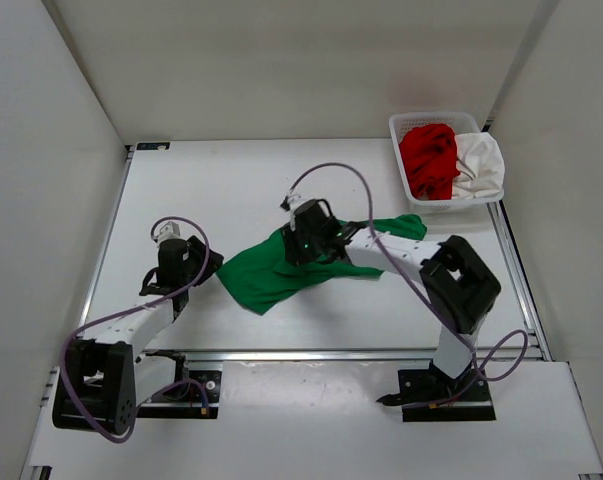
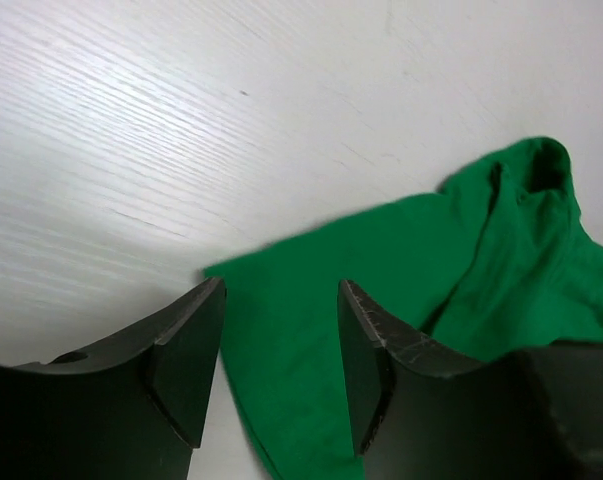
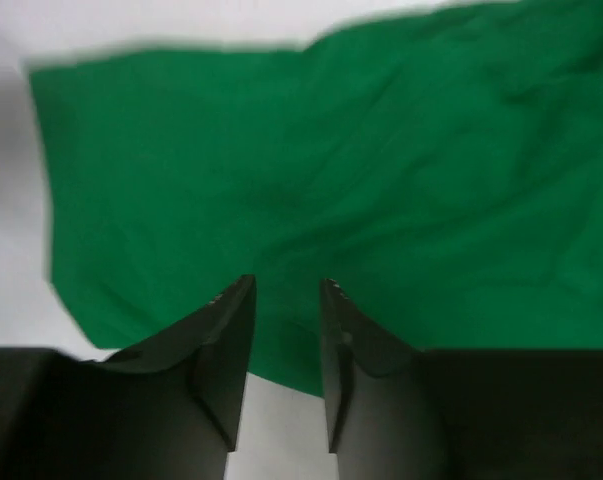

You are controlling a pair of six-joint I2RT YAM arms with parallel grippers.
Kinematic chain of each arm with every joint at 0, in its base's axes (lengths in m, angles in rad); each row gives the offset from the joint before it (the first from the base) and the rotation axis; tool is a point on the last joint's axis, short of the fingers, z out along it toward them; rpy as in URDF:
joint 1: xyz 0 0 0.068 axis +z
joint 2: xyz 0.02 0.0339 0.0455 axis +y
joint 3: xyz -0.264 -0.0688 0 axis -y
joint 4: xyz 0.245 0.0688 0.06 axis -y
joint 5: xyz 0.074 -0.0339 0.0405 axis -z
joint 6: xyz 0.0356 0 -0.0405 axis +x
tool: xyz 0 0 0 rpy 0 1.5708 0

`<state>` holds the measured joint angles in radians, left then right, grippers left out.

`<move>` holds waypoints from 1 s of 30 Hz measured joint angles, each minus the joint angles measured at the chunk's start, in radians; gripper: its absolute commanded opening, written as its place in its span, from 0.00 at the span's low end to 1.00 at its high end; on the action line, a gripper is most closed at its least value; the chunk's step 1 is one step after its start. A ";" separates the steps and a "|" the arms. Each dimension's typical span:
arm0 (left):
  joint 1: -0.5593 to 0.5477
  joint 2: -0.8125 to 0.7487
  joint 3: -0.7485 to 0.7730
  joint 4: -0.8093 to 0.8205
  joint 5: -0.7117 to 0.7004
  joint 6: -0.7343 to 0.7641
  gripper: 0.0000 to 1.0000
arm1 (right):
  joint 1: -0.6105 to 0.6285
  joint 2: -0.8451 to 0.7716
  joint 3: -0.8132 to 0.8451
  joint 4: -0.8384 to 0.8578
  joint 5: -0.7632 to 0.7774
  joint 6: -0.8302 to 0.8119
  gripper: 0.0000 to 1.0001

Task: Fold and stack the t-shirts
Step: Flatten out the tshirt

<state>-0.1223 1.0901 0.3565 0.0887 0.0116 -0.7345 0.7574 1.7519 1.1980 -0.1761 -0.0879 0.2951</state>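
Note:
The green t-shirt (image 1: 271,275) lies crumpled and spread across the middle of the table. My left gripper (image 1: 207,266) hovers at its left corner. In the left wrist view the jaws (image 2: 281,290) stand open, and the green cloth (image 2: 431,260) lies flat on the table below the gap. My right gripper (image 1: 299,250) is over the middle of the shirt. The right wrist view shows it (image 3: 286,283) open above the green cloth (image 3: 331,150), with nothing between its fingers. The red t-shirt (image 1: 429,155) and the white t-shirt (image 1: 479,165) lie bunched in the basket.
A white plastic mesh basket (image 1: 396,125) stands at the table's far right corner. White walls close in the table (image 1: 231,190) on the left, back and right. Purple cables loop over both arms.

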 measured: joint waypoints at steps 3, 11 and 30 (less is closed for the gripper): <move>0.016 0.032 -0.005 0.019 -0.006 -0.017 0.58 | 0.080 0.077 0.005 -0.027 0.053 -0.049 0.35; 0.032 0.093 -0.016 0.052 -0.012 -0.034 0.55 | 0.166 0.133 0.060 -0.033 0.172 -0.142 0.39; 0.042 0.140 -0.021 0.076 -0.016 -0.037 0.54 | 0.224 0.201 0.137 -0.043 0.228 -0.205 0.40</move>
<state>-0.0803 1.2297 0.3355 0.1650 -0.0044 -0.7719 0.9817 1.9526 1.3350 -0.2188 0.1398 0.0902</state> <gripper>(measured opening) 0.544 0.405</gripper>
